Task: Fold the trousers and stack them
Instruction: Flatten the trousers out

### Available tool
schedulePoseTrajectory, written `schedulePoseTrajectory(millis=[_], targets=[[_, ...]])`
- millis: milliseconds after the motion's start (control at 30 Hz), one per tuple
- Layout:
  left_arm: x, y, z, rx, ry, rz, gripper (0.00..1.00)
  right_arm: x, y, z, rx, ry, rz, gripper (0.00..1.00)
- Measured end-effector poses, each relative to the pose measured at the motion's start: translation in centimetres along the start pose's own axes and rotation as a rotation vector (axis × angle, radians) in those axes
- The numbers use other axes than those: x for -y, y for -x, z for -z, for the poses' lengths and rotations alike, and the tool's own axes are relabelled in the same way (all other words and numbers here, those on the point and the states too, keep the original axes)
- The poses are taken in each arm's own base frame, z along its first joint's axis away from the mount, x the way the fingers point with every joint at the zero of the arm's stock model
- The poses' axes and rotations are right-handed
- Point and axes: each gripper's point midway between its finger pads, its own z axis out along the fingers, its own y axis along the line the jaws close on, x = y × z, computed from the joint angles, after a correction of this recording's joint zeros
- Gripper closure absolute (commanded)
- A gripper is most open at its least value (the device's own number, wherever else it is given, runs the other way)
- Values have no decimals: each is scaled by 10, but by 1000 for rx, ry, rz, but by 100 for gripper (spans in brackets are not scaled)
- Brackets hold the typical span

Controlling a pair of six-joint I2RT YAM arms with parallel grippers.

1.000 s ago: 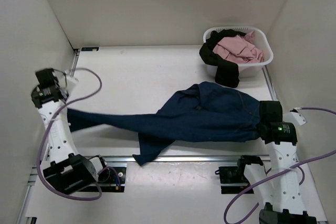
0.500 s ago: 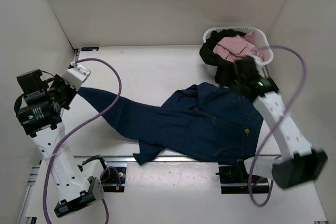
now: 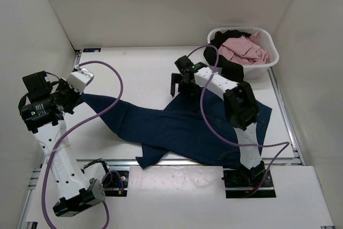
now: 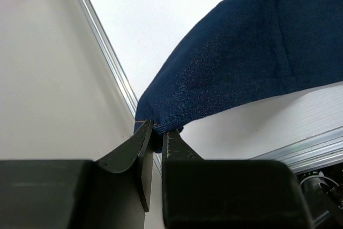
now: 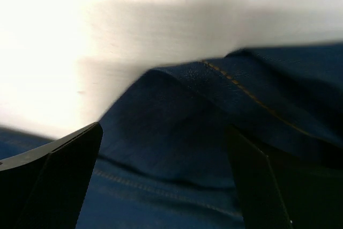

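left tool (image 4: 158, 132) pinches a leg hem of the jeans (image 3: 187, 127); right tool (image 3: 179, 85) spread just above the waist fold. Jeans lie left-to-right between them, so I'd close right.

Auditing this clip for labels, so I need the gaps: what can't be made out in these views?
Top view: right arm covers part of the navy trousers.
Top view: pink cloth hides part of the black trousers in the basket.
Right wrist view: blurred; right gripper cut off below.

no readable text shows in any view. no labels, brands, numbers or signs can be made out.
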Motion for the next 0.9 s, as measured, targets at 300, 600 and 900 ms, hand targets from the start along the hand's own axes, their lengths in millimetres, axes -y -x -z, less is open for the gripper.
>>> schedulePoseTrajectory(millis=[300, 600, 900], targets=[[-1, -13, -5, -59, 1, 13, 86, -8, -35, -35, -114, -42, -52, 37], [-5, -18, -7, -89, 8, 17, 86, -2, -31, -39, -184, 80, -211, 100], [-9, -29, -5, -140, 35, -7, 86, -19, 89, 2, 207, 393, -501, 100]])
